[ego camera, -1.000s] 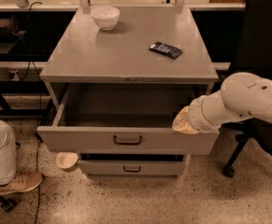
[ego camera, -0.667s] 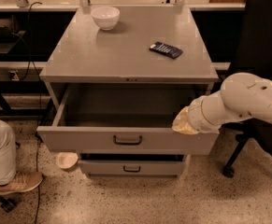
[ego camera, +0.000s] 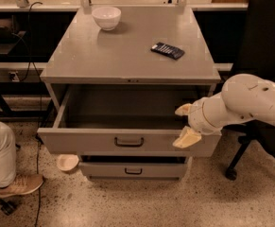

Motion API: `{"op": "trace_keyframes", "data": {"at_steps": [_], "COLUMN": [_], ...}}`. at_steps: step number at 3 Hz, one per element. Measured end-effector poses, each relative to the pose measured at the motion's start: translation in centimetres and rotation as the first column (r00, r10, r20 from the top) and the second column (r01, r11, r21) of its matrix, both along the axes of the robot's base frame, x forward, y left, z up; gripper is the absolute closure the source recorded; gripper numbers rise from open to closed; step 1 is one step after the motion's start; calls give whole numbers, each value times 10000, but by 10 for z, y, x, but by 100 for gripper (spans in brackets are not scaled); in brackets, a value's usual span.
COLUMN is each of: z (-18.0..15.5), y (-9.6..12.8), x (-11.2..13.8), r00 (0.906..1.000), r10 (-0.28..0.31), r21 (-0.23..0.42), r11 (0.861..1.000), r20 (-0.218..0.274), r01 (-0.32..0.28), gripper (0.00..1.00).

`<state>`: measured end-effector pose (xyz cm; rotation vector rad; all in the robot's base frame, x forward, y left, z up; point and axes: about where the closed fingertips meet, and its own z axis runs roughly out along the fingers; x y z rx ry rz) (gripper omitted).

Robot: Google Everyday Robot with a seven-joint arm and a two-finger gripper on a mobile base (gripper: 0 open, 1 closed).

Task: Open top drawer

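Note:
The top drawer (ego camera: 80,143) of the grey cabinet stands pulled out, its inside bare, with a dark loop handle (ego camera: 129,141) at the centre of its front panel. My gripper (ego camera: 185,124) is at the right end of that panel, on my white arm coming in from the right. It is open: one tan finger (ego camera: 183,109) is over the drawer's inside, the other (ego camera: 188,138) is in front of the panel. It holds nothing.
A shallower drawer (ego camera: 133,170) below is slightly open. On the cabinet top (ego camera: 104,56) sit a white bowl (ego camera: 106,17) and a dark flat packet (ego camera: 167,50). A black office chair (ego camera: 264,37) stands at right. A person's leg (ego camera: 0,150) and a white bowl on the floor (ego camera: 67,162) are at left.
The gripper's fingers stand much wider apart than before. The drawer and the arm have stayed where they were.

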<state>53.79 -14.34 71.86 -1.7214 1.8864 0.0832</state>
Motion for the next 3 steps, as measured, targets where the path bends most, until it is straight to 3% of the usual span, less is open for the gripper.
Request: {"op": "trace_keyframes", "data": {"at_steps": [1, 3], "z": [0, -33], "y": [1, 11], "x": [0, -14], "r00": [10000, 9936], "r10": [12, 62], "r21": [-2, -617], "r11": [10000, 9980], "r20": [-4, -1132], "r01": [-12, -132], "gripper": [0, 0]}}
